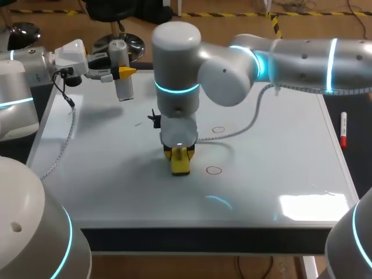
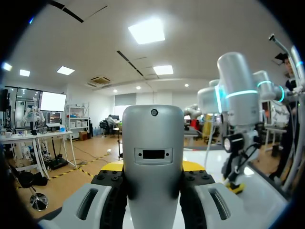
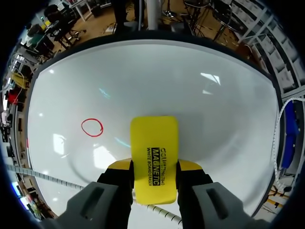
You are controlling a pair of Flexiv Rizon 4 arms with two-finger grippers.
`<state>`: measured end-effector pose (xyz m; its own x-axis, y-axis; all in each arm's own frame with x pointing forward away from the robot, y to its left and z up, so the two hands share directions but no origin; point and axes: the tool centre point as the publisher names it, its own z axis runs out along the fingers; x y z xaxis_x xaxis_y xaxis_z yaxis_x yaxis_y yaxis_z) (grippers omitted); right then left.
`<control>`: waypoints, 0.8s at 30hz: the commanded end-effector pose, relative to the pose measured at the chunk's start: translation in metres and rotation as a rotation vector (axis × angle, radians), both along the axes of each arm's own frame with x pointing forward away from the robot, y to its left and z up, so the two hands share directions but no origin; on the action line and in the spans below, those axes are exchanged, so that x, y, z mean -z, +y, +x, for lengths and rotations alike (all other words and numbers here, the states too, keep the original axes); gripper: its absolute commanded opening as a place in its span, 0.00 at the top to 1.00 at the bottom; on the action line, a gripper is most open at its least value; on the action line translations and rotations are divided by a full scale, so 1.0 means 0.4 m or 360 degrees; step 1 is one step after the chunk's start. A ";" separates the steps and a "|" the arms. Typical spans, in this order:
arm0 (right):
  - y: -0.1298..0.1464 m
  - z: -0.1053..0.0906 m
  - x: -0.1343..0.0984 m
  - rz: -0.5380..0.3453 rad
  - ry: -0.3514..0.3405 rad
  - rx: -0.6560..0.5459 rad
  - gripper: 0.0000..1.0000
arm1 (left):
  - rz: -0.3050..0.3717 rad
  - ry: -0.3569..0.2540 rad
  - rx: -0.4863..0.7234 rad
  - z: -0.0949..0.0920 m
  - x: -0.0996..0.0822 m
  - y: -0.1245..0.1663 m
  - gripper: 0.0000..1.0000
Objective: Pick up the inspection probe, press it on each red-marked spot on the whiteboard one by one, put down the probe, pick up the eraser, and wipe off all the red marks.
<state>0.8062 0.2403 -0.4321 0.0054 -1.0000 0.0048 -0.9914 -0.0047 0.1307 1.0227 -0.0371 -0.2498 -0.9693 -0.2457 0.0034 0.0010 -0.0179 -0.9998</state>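
across the whole table top lies one whiteboard [image 1: 279, 133], and over it stand two arms. the right arm [image 1: 232, 70] comes in from two o'clock and drops upright near the board's centre. the left arm [image 1: 35, 64] sits at ten o'clock, its wrist level above the board's far corner. one inspection probe [image 1: 122, 72], a grey-white cylinder, hangs upright in the left gripper [image 1: 119, 73] at about eleven o'clock on the board, lifted off the surface, the fingers clamped on it from two sides. the left wrist view gives the probe [image 2: 153, 162] close up, filling the gap of its gripper [image 2: 153, 168], with the right arm [image 2: 233, 95] and the eraser [image 2: 236, 187] beyond it. one yellow eraser [image 1: 181, 165] is pinched in the right gripper [image 1: 179, 152], low at the board's middle; whether it touches the surface i cannot tell. two red marks show in the head view, both small rings: one [image 1: 218, 129] at about one o'clock from the eraser, the other [image 1: 214, 170] just beside it at about four o'clock. the right wrist view shows only one red ring [image 3: 92, 127], off to the side of the eraser [image 3: 154, 143] and apart from it, with the gripper [image 3: 155, 167] closed on the eraser's flanks. one red-capped marker pen [image 1: 343, 129] lies at the board's three o'clock edge, seen in the head view and glimpsed at the left edge of the right wrist view.
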 end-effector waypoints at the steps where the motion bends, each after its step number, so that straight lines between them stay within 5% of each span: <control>1: -0.031 0.004 0.011 0.0000 -0.0001 0.0010 1.00 | 0.0000 0.0001 0.0003 0.003 -0.002 0.000 1.00; 24: -0.106 -0.007 0.022 -0.0050 0.0047 0.0085 1.00 | 0.0000 0.0001 0.0003 0.003 -0.002 0.000 1.00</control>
<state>0.8018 0.2042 -0.4325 -0.0466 -0.9984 0.0333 -0.9843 0.0516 0.1689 1.0227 -0.0371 -0.2498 -0.9693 -0.2457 0.0035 0.0010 -0.0179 -0.9998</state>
